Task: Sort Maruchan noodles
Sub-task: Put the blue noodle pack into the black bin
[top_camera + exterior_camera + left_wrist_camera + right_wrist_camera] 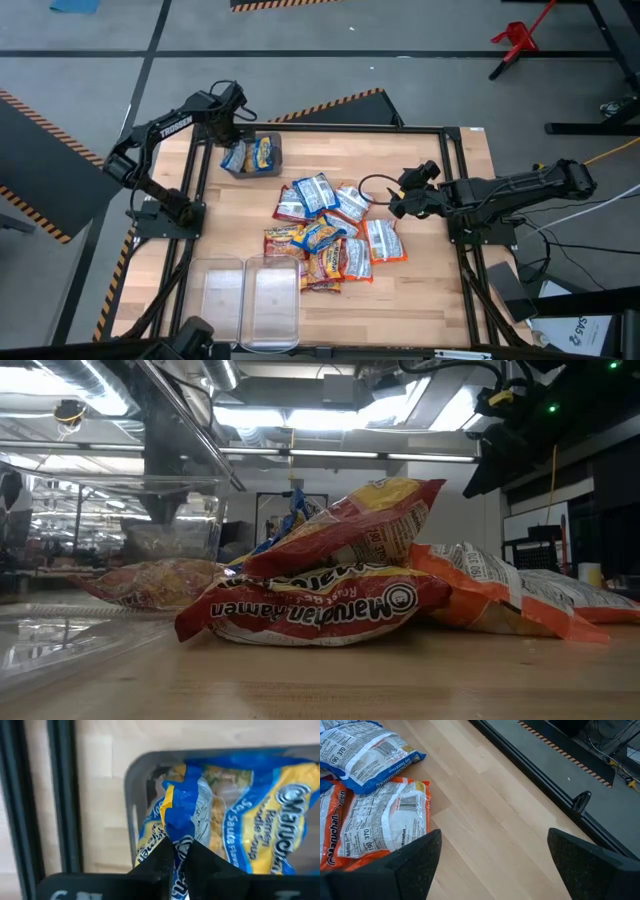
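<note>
Maruchan noodle packets (325, 232) lie heaped mid-table, blue-and-yellow, red and orange-and-white ones overlapping. A dark grey bin (270, 170) near the far-left corner holds two blue-and-yellow packets (262, 152). My left gripper (232, 130) stands over this bin, shut on one of those blue packets (182, 810). My right gripper (400, 197) hovers open just right of the heap. In its wrist view (495, 865) an orange-and-white packet (385, 825) lies flat ahead of the fingers, which touch nothing. My left gripper pinches the blue-and-yellow packet by its crimped end (181, 840) between the two fingers (160, 857), coming from above and pointing down. The packet hangs below the fingers into the bin (131, 785), beside the other blue packet (272, 830). Whether its lower end rests on the bin floor I cannot tell.
Two clear bins (220, 292) (272, 300) stand side by side at the near edge, left of centre. A black frame rail (450, 180) borders the table. Bare wood shows right of the heap (520, 820) and near the right front corner.
</note>
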`<move>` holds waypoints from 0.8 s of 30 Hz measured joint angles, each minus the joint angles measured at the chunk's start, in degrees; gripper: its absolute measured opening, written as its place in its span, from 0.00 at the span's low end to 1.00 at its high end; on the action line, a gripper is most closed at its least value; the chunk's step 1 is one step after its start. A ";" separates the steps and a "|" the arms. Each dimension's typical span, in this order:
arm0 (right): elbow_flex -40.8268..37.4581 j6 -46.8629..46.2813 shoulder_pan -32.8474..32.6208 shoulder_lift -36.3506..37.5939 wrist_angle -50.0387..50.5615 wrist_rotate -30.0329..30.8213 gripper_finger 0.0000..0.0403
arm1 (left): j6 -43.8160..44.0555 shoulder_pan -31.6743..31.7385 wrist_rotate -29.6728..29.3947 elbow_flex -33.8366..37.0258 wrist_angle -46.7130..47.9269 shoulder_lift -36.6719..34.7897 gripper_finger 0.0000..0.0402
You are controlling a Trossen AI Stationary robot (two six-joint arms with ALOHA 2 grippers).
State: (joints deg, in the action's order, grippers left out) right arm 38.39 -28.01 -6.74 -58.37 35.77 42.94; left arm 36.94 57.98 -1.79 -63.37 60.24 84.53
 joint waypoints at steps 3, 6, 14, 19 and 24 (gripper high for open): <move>0.00 0.00 0.01 0.00 0.45 -0.02 0.87 | -1.06 -0.02 -2.35 0.00 -0.22 0.00 0.11; 0.00 0.00 0.00 0.00 0.72 -0.03 0.87 | -3.04 -0.04 -4.96 0.00 -0.47 0.00 0.17; 0.00 0.00 0.01 0.00 1.88 -0.58 0.87 | -4.56 -0.02 -6.88 0.00 -1.53 -0.13 0.30; 0.00 0.00 0.00 0.00 1.84 -1.14 0.87 | -8.08 0.04 -1.32 0.00 -4.26 -2.14 0.34; 0.00 0.00 0.00 0.00 1.77 -1.62 0.87 | -10.63 0.04 3.22 0.00 -4.73 -5.52 0.34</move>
State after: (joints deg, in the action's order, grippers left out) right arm 38.39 -28.01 -6.74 -58.37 37.54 41.32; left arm 26.31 58.02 1.43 -63.37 55.51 79.01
